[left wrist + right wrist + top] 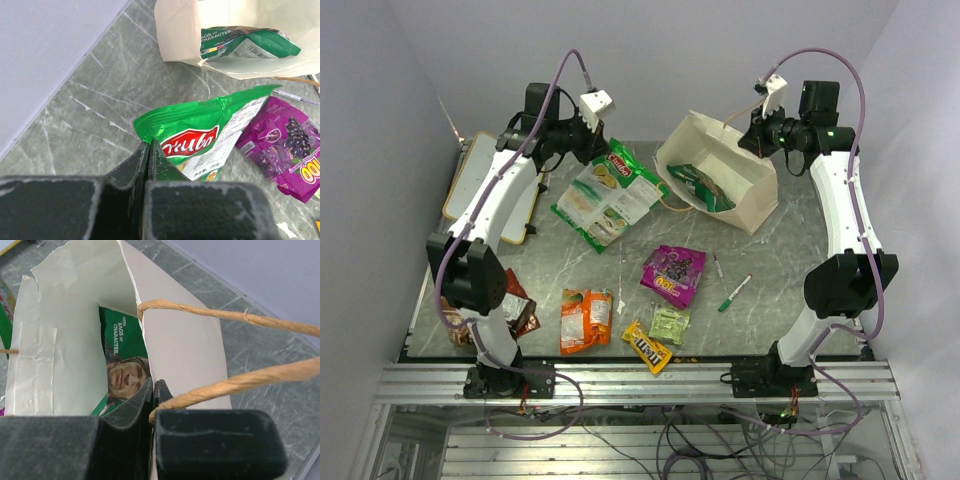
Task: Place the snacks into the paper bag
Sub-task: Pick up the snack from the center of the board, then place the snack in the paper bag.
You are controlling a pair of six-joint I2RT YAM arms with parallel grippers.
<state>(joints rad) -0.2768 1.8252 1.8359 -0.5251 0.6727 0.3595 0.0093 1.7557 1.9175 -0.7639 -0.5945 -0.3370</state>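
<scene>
Marble table (780,260) | left arm (495,200) extended, jaws pinching green bag (200,125) | right arm (845,190) extended, jaws clamping paper bag (185,345)

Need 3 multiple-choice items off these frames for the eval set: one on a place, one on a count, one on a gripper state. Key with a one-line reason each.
1. What lies inside the paper bag?
A) nothing
B) a green packet
C) a red can

2. How many pens lie on the table?
A) one
B) three
C) two

3. What state is the left gripper in?
A) shut on the edge of the big green bag
B) open, holding nothing
C) out of view

Key:
1 B: the right wrist view shows the green packet through the paper bag's mouth.
2 C: the top view shows two pens lying close together.
3 A: the left wrist view shows the fingers pinched on the big green bag's edge.
</scene>
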